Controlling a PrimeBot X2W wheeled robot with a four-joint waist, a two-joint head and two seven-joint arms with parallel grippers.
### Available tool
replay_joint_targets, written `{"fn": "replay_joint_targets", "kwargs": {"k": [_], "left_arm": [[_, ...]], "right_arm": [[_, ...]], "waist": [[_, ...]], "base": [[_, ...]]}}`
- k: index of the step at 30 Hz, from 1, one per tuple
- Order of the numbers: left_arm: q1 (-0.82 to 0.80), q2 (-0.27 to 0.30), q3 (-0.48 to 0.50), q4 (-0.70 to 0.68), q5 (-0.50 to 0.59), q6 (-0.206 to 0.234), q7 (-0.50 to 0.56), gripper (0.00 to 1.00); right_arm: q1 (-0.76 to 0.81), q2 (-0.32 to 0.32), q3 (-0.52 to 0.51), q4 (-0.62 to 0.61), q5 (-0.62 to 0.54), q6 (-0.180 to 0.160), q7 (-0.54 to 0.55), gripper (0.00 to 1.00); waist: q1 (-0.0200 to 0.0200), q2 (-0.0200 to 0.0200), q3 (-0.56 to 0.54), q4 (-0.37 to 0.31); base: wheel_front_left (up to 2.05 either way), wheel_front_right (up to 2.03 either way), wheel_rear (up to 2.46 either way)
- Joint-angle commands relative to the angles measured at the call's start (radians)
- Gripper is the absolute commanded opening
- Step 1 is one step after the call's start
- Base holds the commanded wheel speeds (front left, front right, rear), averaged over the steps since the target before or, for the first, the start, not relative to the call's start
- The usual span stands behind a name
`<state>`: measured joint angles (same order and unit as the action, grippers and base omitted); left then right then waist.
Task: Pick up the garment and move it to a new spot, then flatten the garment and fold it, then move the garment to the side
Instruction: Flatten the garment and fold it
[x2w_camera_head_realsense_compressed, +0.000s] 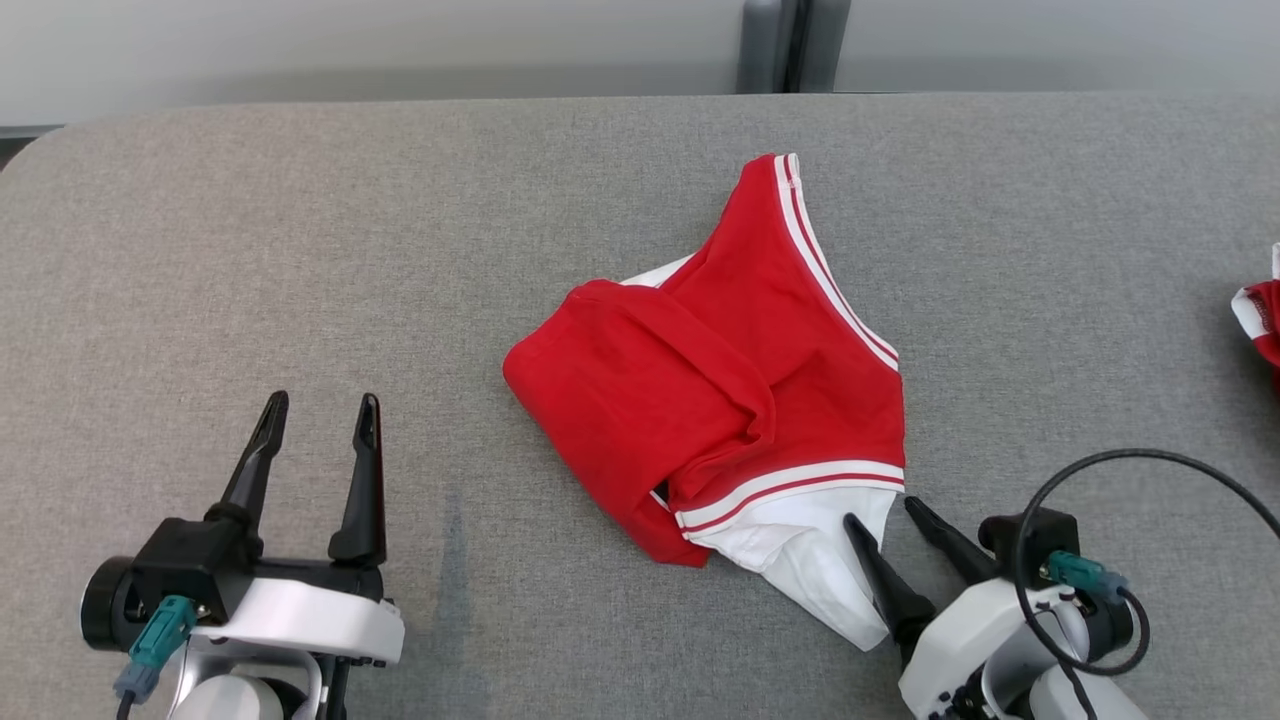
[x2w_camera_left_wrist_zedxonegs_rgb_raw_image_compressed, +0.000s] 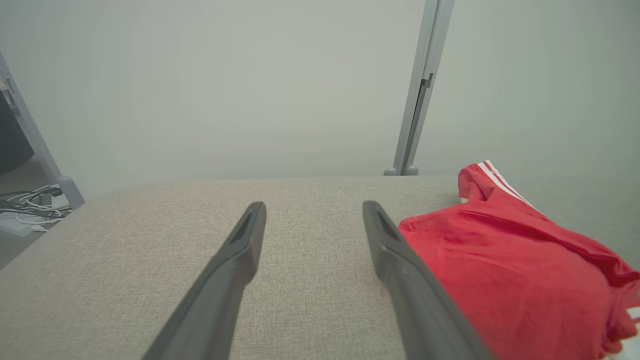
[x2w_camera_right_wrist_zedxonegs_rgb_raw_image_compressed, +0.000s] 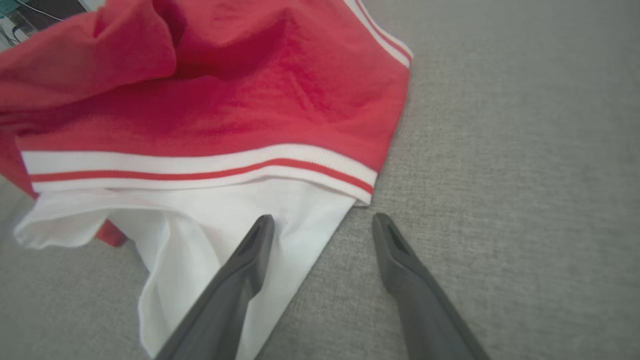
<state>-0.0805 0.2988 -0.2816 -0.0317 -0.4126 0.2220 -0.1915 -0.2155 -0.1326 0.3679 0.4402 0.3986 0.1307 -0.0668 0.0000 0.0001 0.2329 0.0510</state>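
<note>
A crumpled red garment (x2w_camera_head_realsense_compressed: 700, 400) with white stripes and a white lining lies on the grey table (x2w_camera_head_realsense_compressed: 300, 250), near the middle. Its white part (x2w_camera_right_wrist_zedxonegs_rgb_raw_image_compressed: 210, 235) trails toward the front. My right gripper (x2w_camera_head_realsense_compressed: 885, 515) is open at that white corner; one finger lies over the white cloth, the other over bare table. In the right wrist view the right gripper (x2w_camera_right_wrist_zedxonegs_rgb_raw_image_compressed: 322, 222) has the cloth's edge running between its fingers. My left gripper (x2w_camera_head_realsense_compressed: 320, 405) stands open at the front left, well apart from the garment (x2w_camera_left_wrist_zedxonegs_rgb_raw_image_compressed: 510, 270), with nothing between its fingers.
Another red and white piece of cloth (x2w_camera_head_realsense_compressed: 1262, 315) lies at the table's right edge. A grey post (x2w_camera_head_realsense_compressed: 785, 45) stands behind the far edge against the pale wall. Cables (x2w_camera_left_wrist_zedxonegs_rgb_raw_image_compressed: 30, 205) lie on the floor off the table's left corner.
</note>
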Motion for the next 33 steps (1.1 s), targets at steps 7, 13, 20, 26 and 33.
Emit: {"fn": "replay_joint_targets", "kwargs": {"k": [7, 13, 20, 26, 33], "left_arm": [[-0.033, -0.001, 0.002, 0.01, -0.006, -0.006, -0.014, 1.0], [-0.026, 0.0, 0.011, 0.013, -0.011, 0.002, -0.023, 1.0], [-0.04, 0.001, 0.007, 0.016, -0.012, 0.002, -0.028, 1.0], [-0.054, 0.004, 0.004, 0.018, -0.013, -0.001, -0.029, 1.0], [-0.045, 0.007, 0.004, 0.021, -0.02, 0.002, -0.031, 1.0]], "right_arm": [[-0.064, -0.025, 0.03, 0.093, 0.051, 0.0, -0.029, 0.0], [-0.12, -0.091, -0.027, 0.118, 0.068, -0.001, -0.063, 0.0], [-0.2, -0.173, -0.094, 0.176, 0.075, 0.0, -0.075, 0.0], [-0.263, -0.208, -0.116, 0.252, 0.089, 0.0, -0.103, 0.0], [-0.301, -0.197, -0.1, 0.304, 0.104, 0.0, -0.159, 1.0]], "waist": [[0.0, -0.0001, 0.012, 0.01], [0.0, -0.0001, 0.02, 0.0], [0.0, -0.0001, 0.034, -0.015], [0.0, -0.0001, 0.048, -0.016], [0.0, -0.0001, 0.043, -0.025]], "base": [[0.0, 0.0, 0.0], [0.0, 0.0, 0.0], [0.0, 0.0, 0.0], [0.0, 0.0, 0.0], [0.0, 0.0, 0.0]]}}
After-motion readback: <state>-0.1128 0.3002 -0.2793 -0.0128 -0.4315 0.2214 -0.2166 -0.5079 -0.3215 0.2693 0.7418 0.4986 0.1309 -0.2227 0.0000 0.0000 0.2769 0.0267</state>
